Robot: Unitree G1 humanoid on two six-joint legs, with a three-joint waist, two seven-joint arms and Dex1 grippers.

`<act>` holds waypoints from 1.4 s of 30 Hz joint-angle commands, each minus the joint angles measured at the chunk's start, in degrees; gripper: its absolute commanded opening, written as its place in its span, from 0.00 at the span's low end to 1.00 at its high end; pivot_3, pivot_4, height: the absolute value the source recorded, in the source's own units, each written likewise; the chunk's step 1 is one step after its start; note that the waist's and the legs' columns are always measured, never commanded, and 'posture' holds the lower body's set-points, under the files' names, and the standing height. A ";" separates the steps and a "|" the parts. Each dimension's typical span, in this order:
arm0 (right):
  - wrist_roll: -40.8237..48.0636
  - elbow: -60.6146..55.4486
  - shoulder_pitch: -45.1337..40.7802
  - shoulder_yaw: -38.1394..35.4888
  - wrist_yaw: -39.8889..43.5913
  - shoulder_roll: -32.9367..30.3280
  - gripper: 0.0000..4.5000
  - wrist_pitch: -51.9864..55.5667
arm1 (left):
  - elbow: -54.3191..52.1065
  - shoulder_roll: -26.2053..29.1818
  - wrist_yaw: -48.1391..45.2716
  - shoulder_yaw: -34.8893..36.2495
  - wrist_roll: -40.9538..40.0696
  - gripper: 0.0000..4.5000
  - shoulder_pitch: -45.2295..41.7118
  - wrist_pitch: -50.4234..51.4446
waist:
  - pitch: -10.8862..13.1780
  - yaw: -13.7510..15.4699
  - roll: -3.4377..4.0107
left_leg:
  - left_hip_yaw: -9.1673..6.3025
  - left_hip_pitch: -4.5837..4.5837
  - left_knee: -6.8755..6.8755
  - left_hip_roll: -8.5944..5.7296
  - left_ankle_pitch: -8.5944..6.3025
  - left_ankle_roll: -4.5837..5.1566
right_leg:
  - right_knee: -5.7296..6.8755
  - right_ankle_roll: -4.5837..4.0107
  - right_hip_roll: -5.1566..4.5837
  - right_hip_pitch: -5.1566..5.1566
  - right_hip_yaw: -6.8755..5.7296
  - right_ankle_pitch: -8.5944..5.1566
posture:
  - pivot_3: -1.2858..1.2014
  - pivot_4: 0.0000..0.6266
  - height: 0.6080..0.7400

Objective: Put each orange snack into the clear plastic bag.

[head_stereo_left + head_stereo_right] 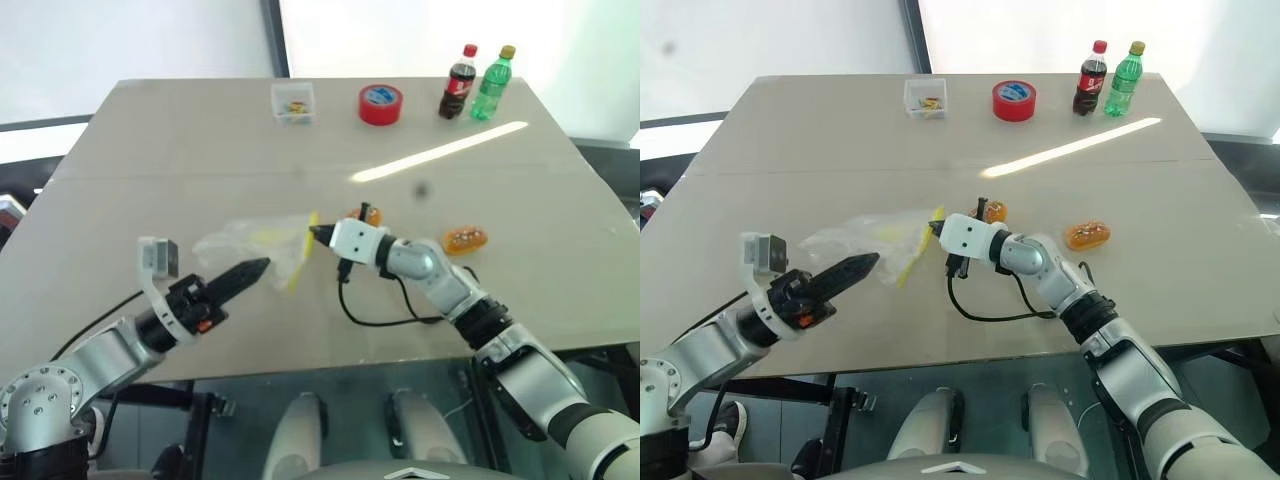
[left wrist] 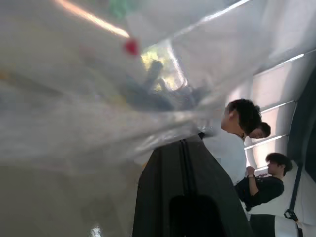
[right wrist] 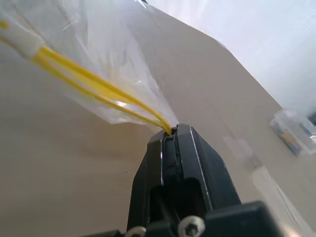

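The clear plastic bag is crinkly and see-through, with a yellow zip strip along its mouth, held up near the bench's middle. The left end effector is clamped on its 7 o'clock side; the right end effector pinches the yellow strip at 3 o'clock. One glossy orange snack lies at 3 o'clock of the bag, apart from it; the other orange snack sits just behind the right wrist. Bare bench spreads toward 9 and 12 o'clock.
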 commanded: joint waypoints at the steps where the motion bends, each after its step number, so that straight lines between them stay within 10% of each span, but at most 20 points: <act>1: 0.82 -2.67 -4.04 -4.43 -3.23 0.52 0.00 1.70 | 0.73 0.10 -1.86 2.08 4.29 0.06 -2.21 -4.10 | 0.00 -0.05 0.00 | 0.01 0.00 0.00 0.00 0.00 0.00 | 0.00 0.00 0.00 -0.01 0.00 0.00 | 0.52 0.24 1.00; 8: -1.02 -0.72 -10.45 -7.65 -7.15 -1.07 0.00 3.52 | 2.64 -2.23 2.86 0.16 13.79 0.70 -9.90 -10.52 | 0.00 -0.02 0.00 | 0.02 -0.03 -0.11 0.00 0.00 -0.01 | -0.04 -0.01 0.01 -0.06 0.02 0.01 | 0.52 0.24 1.00; 20: -12.93 1.11 -11.40 -6.68 -13.14 -5.03 0.00 17.57 | -10.17 -1.73 -4.19 -14.96 37.10 0.70 -20.88 -17.39 | 0.07 -0.40 -0.05 | 0.14 -0.08 -0.52 -0.14 0.02 -0.03 | -0.36 0.22 -0.11 -0.10 0.15 0.15 | 0.52 0.24 1.00; 30: -15.15 1.79 -11.56 -5.49 -16.35 -2.97 0.00 23.90 | -3.73 1.38 -2.06 -32.19 79.83 0.70 -22.95 -36.92 | 0.09 -0.39 -0.02 | 0.15 -0.11 -0.83 -0.14 0.02 -0.03 | -0.21 0.13 -0.04 -0.40 0.15 0.09 | 0.52 0.24 1.00; 42: -16.80 -2.44 -8.59 -4.06 -16.44 -0.88 0.00 27.77 | -1.68 -6.36 -4.35 -34.69 90.30 0.70 -24.50 -45.08 | 0.09 -0.18 -0.02 | 0.13 -0.17 -0.84 -0.12 0.02 -0.02 | -0.17 0.14 -0.05 -0.43 0.13 0.10 | 0.52 0.24 1.00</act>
